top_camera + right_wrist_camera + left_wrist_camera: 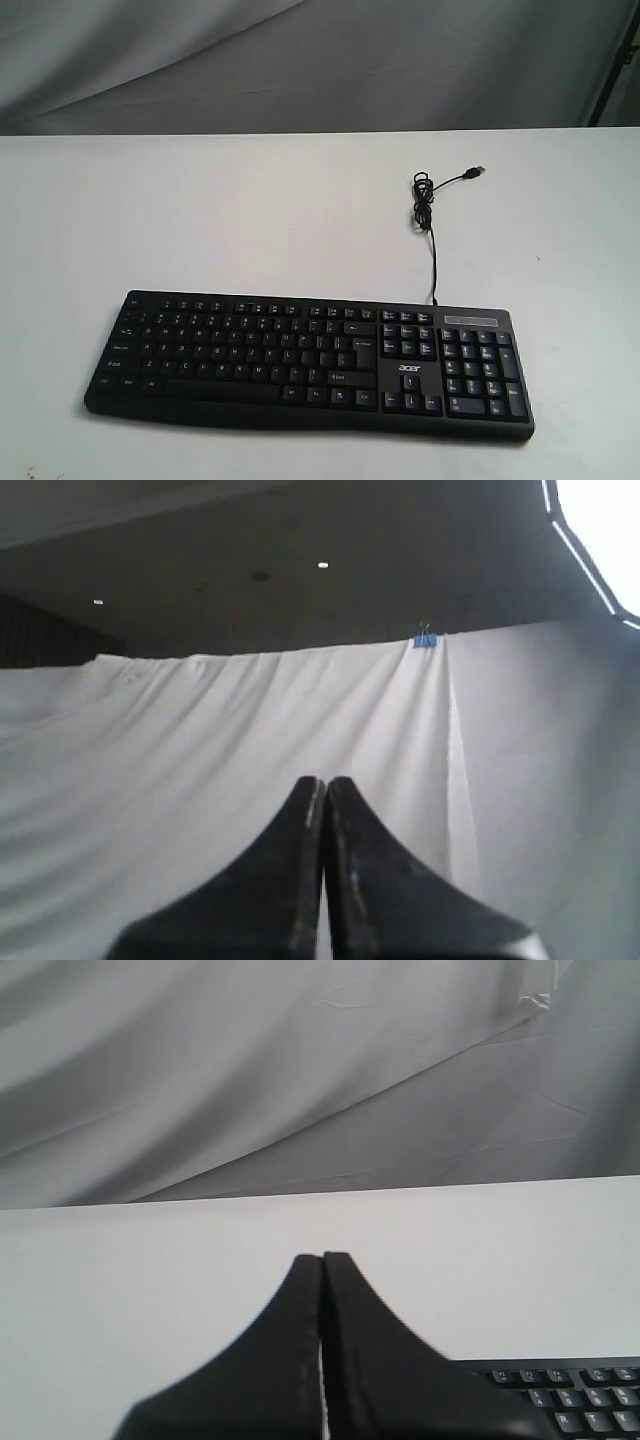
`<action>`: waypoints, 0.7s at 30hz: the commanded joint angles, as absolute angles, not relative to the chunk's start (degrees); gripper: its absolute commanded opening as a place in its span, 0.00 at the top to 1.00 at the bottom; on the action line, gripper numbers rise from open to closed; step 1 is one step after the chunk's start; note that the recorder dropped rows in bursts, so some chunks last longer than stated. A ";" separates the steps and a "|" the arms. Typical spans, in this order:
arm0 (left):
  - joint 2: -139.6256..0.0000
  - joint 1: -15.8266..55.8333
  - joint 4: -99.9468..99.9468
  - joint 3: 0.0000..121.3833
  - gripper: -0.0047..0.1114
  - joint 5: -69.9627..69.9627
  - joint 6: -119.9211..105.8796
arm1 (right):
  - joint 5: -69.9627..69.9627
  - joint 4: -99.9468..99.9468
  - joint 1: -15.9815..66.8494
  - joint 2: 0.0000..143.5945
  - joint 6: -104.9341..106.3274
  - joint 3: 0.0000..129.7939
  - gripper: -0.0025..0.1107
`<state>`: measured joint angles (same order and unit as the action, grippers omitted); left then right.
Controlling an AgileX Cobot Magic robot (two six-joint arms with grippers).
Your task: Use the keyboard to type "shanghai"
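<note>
- The keyboard (310,355) lies flat on the white worktop (200,220), near the front edge. Its number pad is toward the right arm's side, and its cable (432,230) trails away to a loose plug (478,172).
- Neither arm shows in the exterior view, so no key looks to be pressed yet.
- The left gripper (322,1260) has its fingers pressed together on nothing. It hangs above the worktop, with only a corner of the keys in its view.
- The right gripper (324,782) is likewise closed and empty. It points at the backdrop cloth (250,710), with no keys in its view.
- Risk: the closed tip looks broad beside the small keys, so coming down off-centre could strike two letters at once.
- Risk: "s", "a", "g" and "h" sit close on one row, so a small aiming error would give the wrong letter.
- Risk: nothing pins the keyboard, so a slanted or heavy push may slide it and spoil later aim.
- Risk: holding a key down too long may repeat the letter.
</note>
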<state>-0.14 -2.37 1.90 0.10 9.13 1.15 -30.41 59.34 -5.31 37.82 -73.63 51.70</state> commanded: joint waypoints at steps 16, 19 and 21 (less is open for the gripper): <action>0.00 -2.00 1.79 0.00 0.96 8.82 1.31 | -16.83 99.95 -6.13 68.38 -88.85 89.51 0.98; 0.00 -2.00 1.79 0.00 0.96 8.82 1.31 | 1.05 99.95 -6.13 68.38 -71.14 88.34 0.98; 0.00 -2.00 1.79 0.00 0.96 8.82 1.31 | 17.51 99.95 -6.13 68.38 -57.54 88.45 0.98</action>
